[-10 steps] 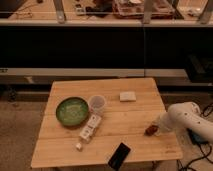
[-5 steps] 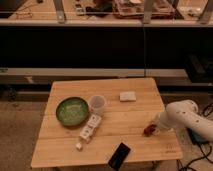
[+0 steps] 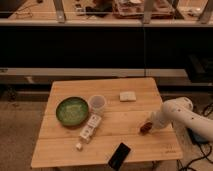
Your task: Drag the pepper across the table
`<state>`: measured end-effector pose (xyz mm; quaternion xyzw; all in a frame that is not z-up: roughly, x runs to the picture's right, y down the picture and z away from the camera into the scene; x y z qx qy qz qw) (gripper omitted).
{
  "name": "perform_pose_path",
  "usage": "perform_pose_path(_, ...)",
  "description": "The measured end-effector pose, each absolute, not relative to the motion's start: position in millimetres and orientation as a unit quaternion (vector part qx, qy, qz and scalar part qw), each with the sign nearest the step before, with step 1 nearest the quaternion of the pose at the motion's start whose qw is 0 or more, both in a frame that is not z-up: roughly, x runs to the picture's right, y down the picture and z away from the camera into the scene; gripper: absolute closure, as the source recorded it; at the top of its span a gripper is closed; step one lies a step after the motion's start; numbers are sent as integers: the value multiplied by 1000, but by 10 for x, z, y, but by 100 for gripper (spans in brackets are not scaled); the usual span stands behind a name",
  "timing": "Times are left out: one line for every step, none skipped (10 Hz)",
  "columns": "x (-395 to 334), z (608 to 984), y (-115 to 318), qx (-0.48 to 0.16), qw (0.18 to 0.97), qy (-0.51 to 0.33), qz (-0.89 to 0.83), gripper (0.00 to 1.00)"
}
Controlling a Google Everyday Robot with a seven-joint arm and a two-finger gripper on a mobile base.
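Note:
A small reddish-brown pepper (image 3: 145, 128) is held in my gripper at the light-wood table (image 3: 115, 145), near its right edge. My white arm reaches in from the right, and my gripper (image 3: 152, 123) is closed on the pepper.
On the table are a green plate (image 3: 72, 110), a clear plastic cup (image 3: 97, 104), a white box-like bottle (image 3: 90, 128) lying flat with a small white piece (image 3: 78, 146) by it, a white block (image 3: 128, 96), and a black phone (image 3: 119, 155) at the front edge. Shelving stands behind.
The pepper and my gripper have shifted slightly left along the table from the right edge. Other objects have not moved.

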<state>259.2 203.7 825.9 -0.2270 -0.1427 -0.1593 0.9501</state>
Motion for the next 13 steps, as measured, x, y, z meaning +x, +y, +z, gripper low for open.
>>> perform_pose_path(2524,8277,2003,-226,949,-145,-166,78)
perform_pose_path(2465,8292,1974,-225,948,-148,-171,78)
perform_pose_path(2403,8314,1955,-225,947,-151,-175,78)
perform_pose_path(2362,8328,1935,-224,946,-153,-178,78)
perform_pose_path(2307,8347,1918,-224,945,-156,-183,78)
perform_pose_path(2269,8359,1904,-223,944,-159,-185,78)
perform_pose_path(2221,8372,1877,-222,943,-161,-189,78)
perform_pose_path(2173,8392,1859,-221,942,-164,-192,78)
perform_pose_path(2140,8405,1845,-221,941,-165,-195,78)
perform_pose_path(2110,8416,1828,-220,941,-167,-197,78)
perform_pose_path(2077,8431,1809,-219,940,-169,-199,78)
perform_pose_path(2047,8448,1795,-219,939,-170,-201,78)
perform_pose_path(2012,8470,1784,-220,939,-171,-204,78)
